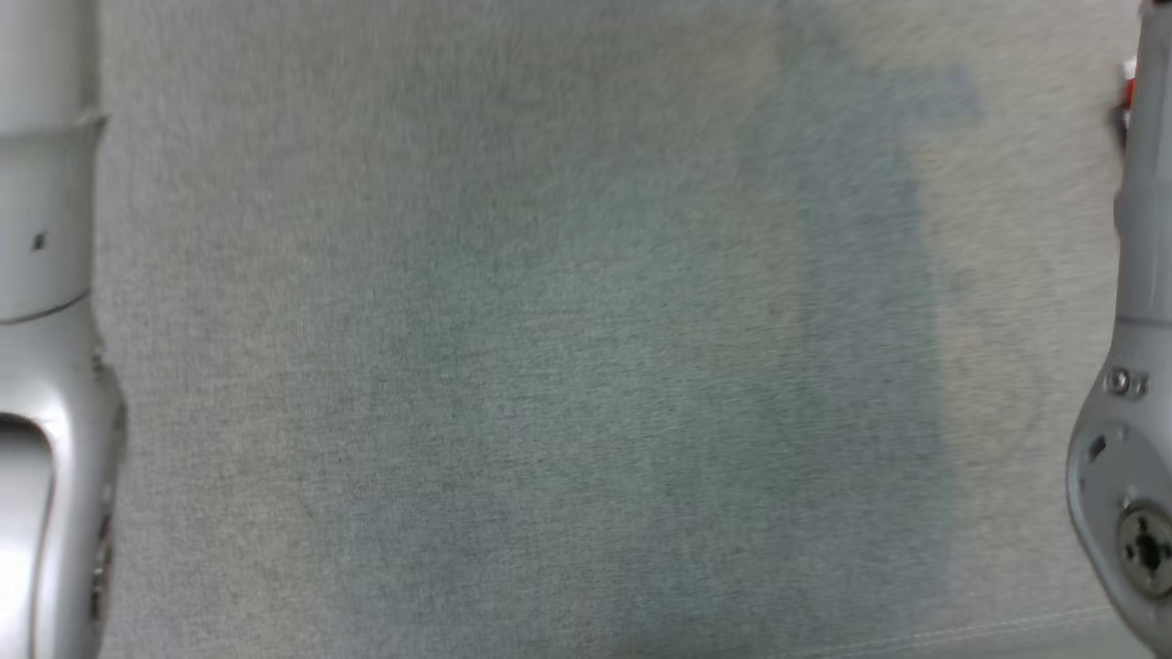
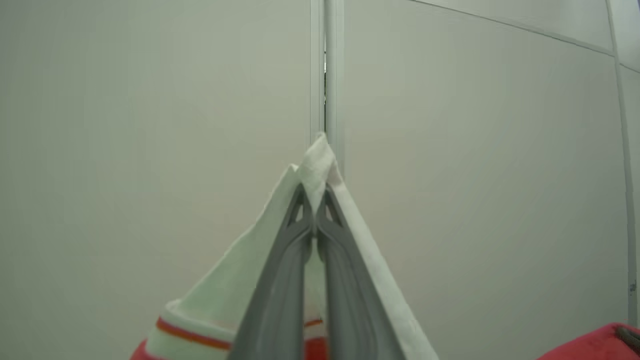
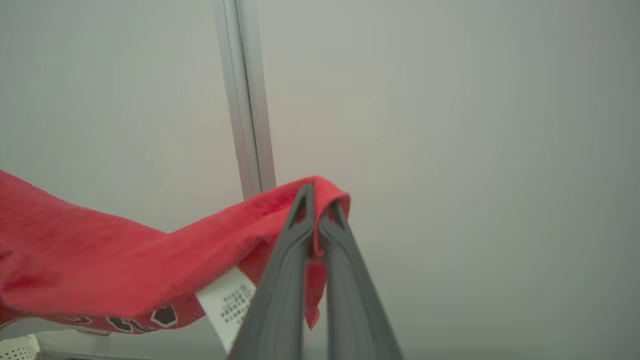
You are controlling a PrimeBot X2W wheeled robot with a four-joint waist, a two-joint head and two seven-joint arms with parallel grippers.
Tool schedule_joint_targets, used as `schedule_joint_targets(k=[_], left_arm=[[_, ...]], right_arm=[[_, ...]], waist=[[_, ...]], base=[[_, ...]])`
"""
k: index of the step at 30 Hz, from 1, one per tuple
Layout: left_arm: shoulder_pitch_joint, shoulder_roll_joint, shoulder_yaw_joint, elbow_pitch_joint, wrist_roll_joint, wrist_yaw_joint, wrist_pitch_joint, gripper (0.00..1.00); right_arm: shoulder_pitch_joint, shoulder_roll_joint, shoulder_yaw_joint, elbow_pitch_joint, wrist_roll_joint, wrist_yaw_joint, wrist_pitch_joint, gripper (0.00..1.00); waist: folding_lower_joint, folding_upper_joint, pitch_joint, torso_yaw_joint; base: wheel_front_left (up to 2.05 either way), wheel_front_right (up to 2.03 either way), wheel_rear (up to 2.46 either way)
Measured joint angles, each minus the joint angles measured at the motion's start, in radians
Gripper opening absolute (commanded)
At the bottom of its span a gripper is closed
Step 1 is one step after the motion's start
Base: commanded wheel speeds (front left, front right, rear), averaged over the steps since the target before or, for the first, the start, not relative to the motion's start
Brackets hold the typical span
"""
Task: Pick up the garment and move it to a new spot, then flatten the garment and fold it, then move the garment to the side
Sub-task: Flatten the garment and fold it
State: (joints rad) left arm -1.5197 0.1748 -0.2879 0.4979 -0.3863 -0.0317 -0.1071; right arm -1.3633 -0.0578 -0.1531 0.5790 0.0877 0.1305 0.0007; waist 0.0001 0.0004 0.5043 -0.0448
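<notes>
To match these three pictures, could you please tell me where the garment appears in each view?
Head: garment, probably the red sliver, upper right edge.
Left wrist: white corner, centre, in left pincer.
Right wrist: red cloth, left to centre, in right pincer.
Shared: wall post, both wrist views.

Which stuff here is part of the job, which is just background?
Job: red garment; left claw, shut on its white trim; right claw, shut on its red edge.
Lying about: grey fabric surface; wall post; white perforated item.

garment point(image 3: 100, 260) tag point(image 3: 226, 304), print unreadably small
</notes>
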Motion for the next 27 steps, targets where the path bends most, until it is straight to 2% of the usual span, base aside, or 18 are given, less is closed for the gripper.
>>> schedule_joint_targets(k=[4,8,14,20,27], left_arm=[[-0.011,-0.034,-0.002,0.120,-0.005,-0.009,-0.091,0.00],[0.020,-0.054,-0.004,0.200,-0.019,-0.034,-0.137,0.00],[0.112,-0.058,0.013,0.194,-0.042,-0.076,-0.152,0.00],[0.239,-0.056,0.067,0.033,-0.080,-0.092,-0.154,0.00],[0.441,-0.040,0.087,-0.122,-0.116,-0.094,-0.155,0.00]], right_arm=[[-0.063,0.003,-0.054,0.153,-0.070,0.000,-0.084,0.00],[-0.062,0.006,-0.107,0.299,-0.111,0.000,-0.172,0.00],[-0.034,0.008,-0.137,0.431,-0.108,0.000,-0.242,0.00],[-0.019,0.007,-0.064,0.425,-0.008,0.000,-0.260,0.00],[0.139,-0.019,0.033,0.277,0.159,0.000,-0.261,0.00]], waist=[[0.0002,0.0001,0.085,0.023],[0.0003,0.0002,0.161,0.054],[0.0003,0.0003,0.224,0.087],[-0.0005,-0.0005,0.212,0.067],[-0.0002,-0.0005,0.154,0.051]], base=[[0.00,0.00,0.00],[0.00,0.00,0.00],[0.00,0.00,0.00],[0.00,0.00,0.00],[0.00,0.00,0.00]])
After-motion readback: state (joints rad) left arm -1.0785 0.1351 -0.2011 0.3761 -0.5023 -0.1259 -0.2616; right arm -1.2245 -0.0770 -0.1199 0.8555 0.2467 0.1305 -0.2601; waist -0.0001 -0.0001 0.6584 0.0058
